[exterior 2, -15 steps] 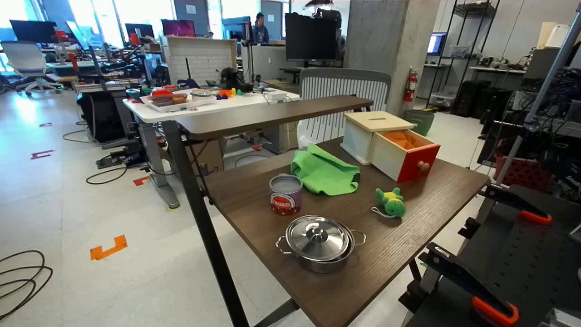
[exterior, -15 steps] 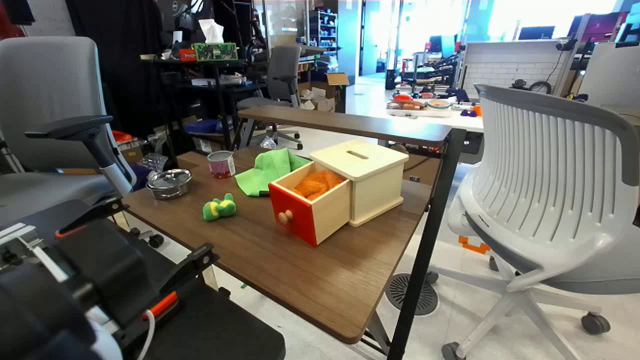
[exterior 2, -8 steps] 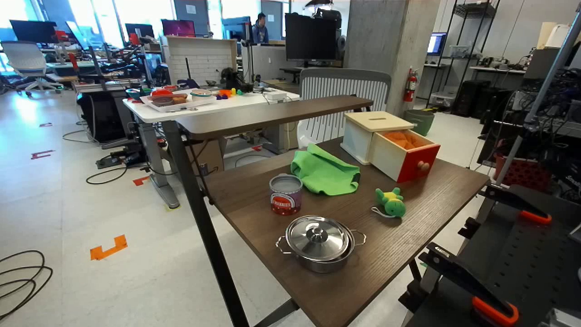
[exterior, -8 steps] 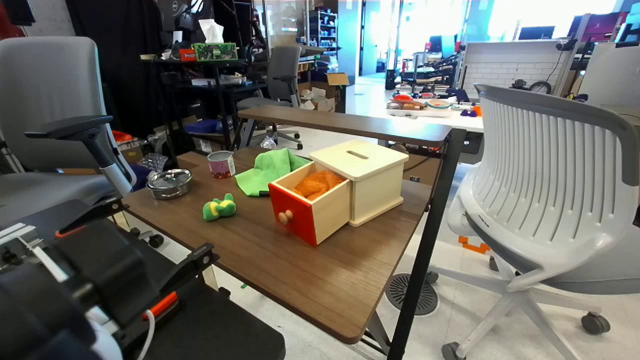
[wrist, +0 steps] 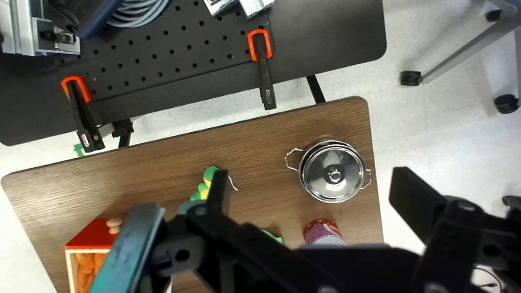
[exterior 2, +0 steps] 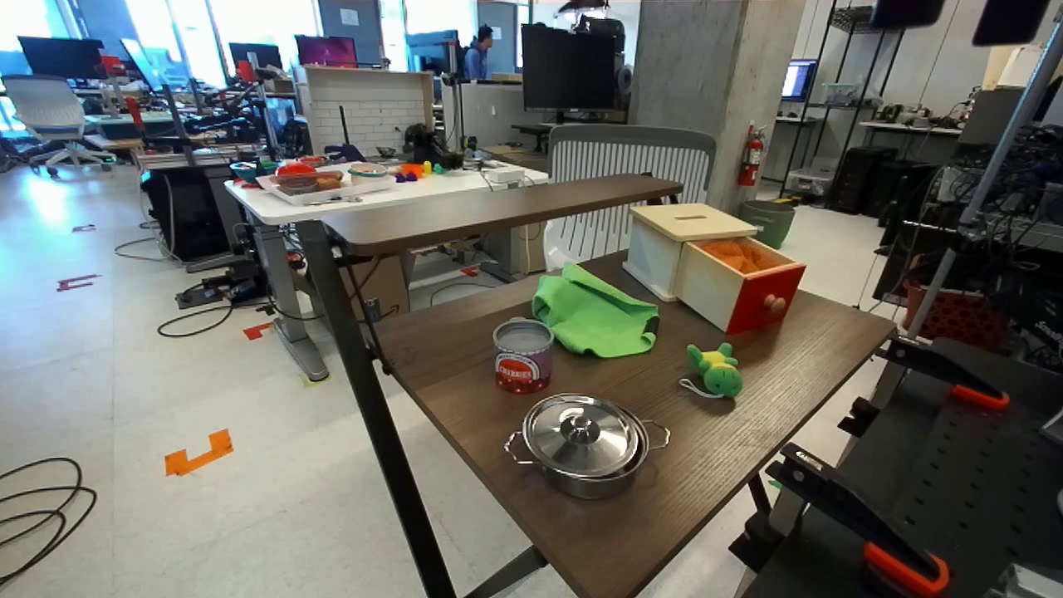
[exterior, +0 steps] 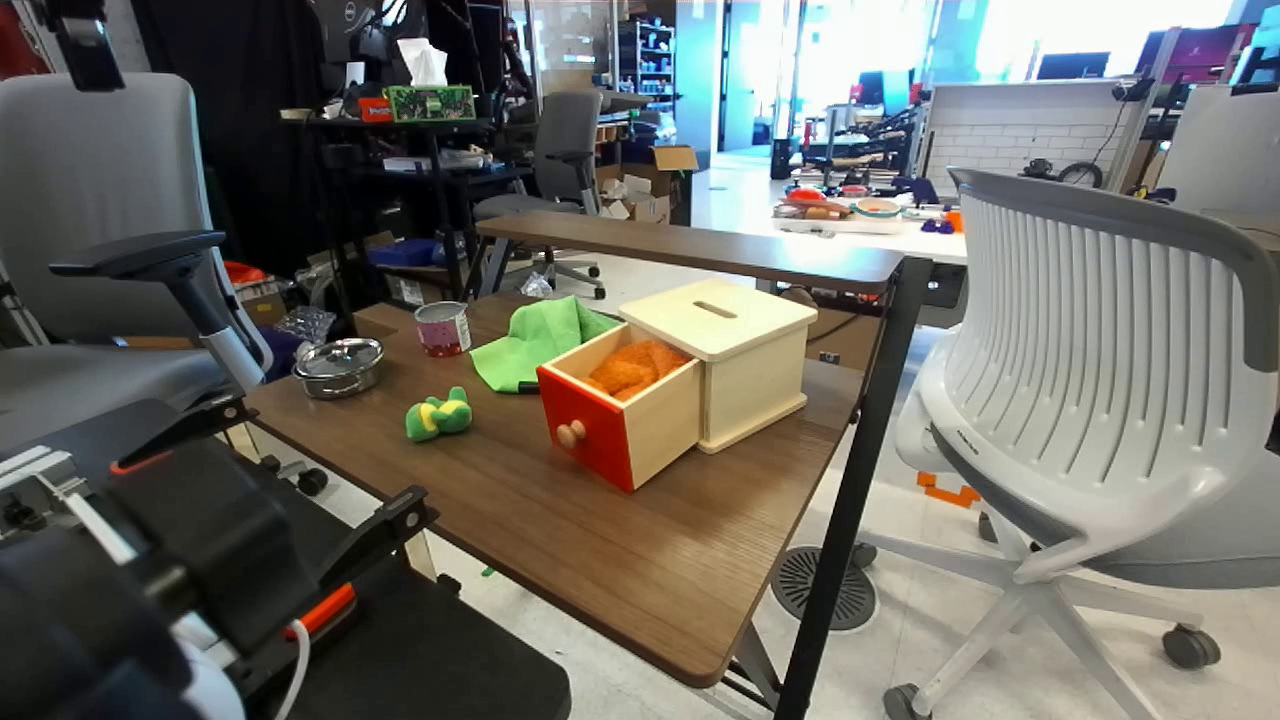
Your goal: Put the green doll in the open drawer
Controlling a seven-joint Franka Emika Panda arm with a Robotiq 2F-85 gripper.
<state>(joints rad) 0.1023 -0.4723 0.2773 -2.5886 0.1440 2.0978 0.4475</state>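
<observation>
Lowered since earlier, your wide-spread gripper (wrist: pixel 311 189) has the green doll (exterior 2: pixel 715 370) well below: likely soft, light; pinch its middle.

The end effector (wrist: pixel 313 193) is mostly black and chunky, with blocky fingers (wrist: pixel 415 199) and round grey screws (wrist: pixel 466 206).

In an exterior view you find the pot (exterior 2: pixel 585 457) near the front corner of the worktop (exterior 2: pixel 681 473); behind it the can (exterior 2: pixel 523 361), by the left edge, then the cloth (exterior 2: pixel 594 317); toward the right edge the doll (exterior 2: pixel 716 370), before the drawer (exterior 2: pixel 712 289), which holds a bundle (exterior 2: pixel 735 254); toward the far corner the cabinet (exterior 2: pixel 660 253).
</observation>
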